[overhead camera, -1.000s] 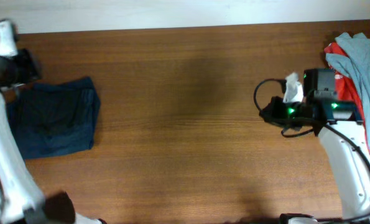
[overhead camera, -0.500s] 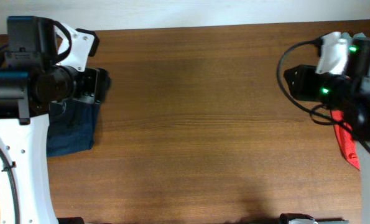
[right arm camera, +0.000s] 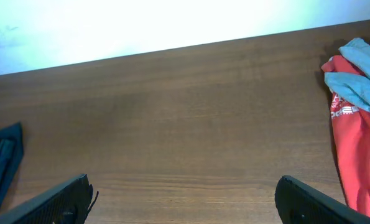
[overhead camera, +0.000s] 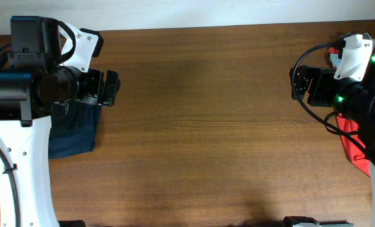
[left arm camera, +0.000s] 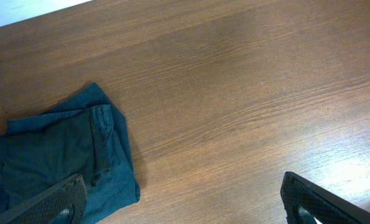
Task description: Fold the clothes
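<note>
Hiding most of the clothes in the overhead view, the two arms are hanging over a brown wood-grain table [overhead camera: 206, 126]. At 9 o'clock a dark blue garment [overhead camera: 74, 135] is showing only as a strip beside the white left arm. At 3 o'clock a red garment [overhead camera: 354, 148] is peeking out as a narrow sliver behind the right arm.

In the left wrist view the blue garment is lying flat and softly rumpled. The picture's left and bottom edges are cutting it off, so its long axis is hard to judge, though a stitched band is running from 12 to 6 o'clock across it.

In the right wrist view the red garment, bearing white print, is stretching from 12 to 6 o'clock. A grey-blue garment [right arm camera: 365, 78] is draping over its top end.

The left gripper [left arm camera: 188, 205] is gaping wide and gripping nothing. The right gripper [right arm camera: 188, 202] is doing the same.
</note>
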Robot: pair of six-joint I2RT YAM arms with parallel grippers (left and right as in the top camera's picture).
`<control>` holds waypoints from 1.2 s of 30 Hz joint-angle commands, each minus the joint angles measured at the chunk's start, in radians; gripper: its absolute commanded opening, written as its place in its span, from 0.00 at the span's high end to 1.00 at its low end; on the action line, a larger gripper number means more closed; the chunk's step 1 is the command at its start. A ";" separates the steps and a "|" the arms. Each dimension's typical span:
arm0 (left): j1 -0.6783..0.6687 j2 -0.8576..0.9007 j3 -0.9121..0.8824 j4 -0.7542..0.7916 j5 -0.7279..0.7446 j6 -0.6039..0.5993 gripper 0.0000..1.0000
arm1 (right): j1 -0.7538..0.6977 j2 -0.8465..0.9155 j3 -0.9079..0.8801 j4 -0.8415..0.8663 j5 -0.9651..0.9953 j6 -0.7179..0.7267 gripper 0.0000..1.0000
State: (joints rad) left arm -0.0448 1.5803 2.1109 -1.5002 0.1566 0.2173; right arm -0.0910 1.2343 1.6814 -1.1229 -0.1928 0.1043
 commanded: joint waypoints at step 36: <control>-0.003 0.002 -0.002 0.002 -0.004 0.009 0.00 | -0.003 0.241 0.011 0.000 0.021 -0.003 0.02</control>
State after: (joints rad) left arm -0.0448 1.5803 2.1109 -1.5005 0.1570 0.2173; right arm -0.0910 1.4544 1.6814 -1.1225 -0.1837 0.1043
